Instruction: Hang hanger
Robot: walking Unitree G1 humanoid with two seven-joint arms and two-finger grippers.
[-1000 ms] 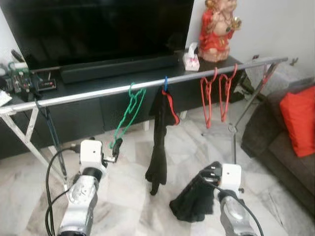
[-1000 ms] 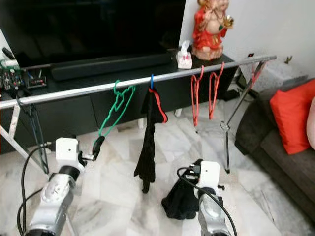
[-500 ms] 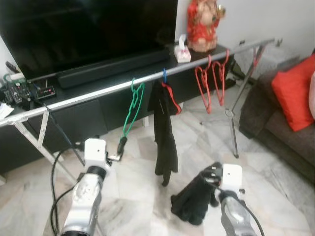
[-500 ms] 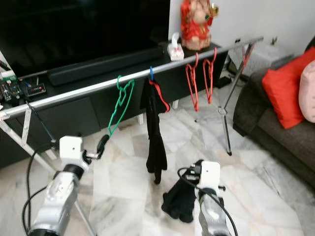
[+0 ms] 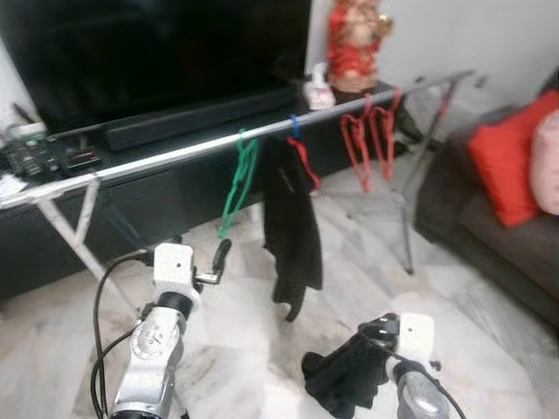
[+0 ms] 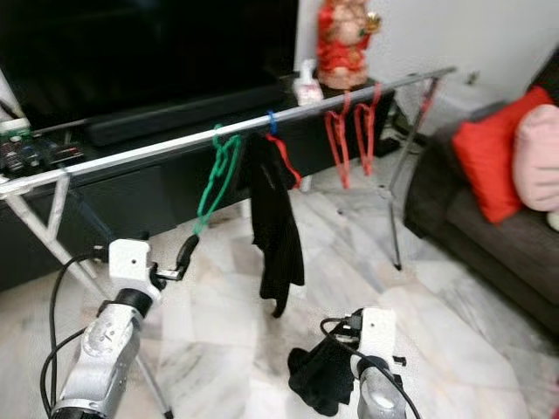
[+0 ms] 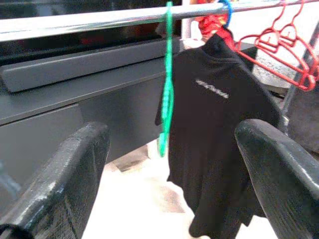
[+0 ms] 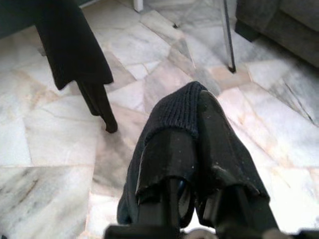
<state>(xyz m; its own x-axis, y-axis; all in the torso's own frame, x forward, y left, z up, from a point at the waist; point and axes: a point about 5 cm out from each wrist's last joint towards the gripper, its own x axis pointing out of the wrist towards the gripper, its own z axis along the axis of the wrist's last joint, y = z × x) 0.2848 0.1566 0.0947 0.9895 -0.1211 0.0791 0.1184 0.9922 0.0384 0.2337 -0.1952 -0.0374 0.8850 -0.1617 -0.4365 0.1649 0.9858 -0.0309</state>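
Even indoor daylight, moderately bright. Head views softly motion-blurred throughout. Glare on pale marble floor (image 5: pixel 489 305). Large black television screen (image 5: pixel 157 52) dark, featureless. Wrist views sharper; nearest black fingers (image 7: pixel 65 179) defocused.

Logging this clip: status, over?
Left gripper jaws open, clear of green hanger hooked on rail. Right gripper shut on dark garment.
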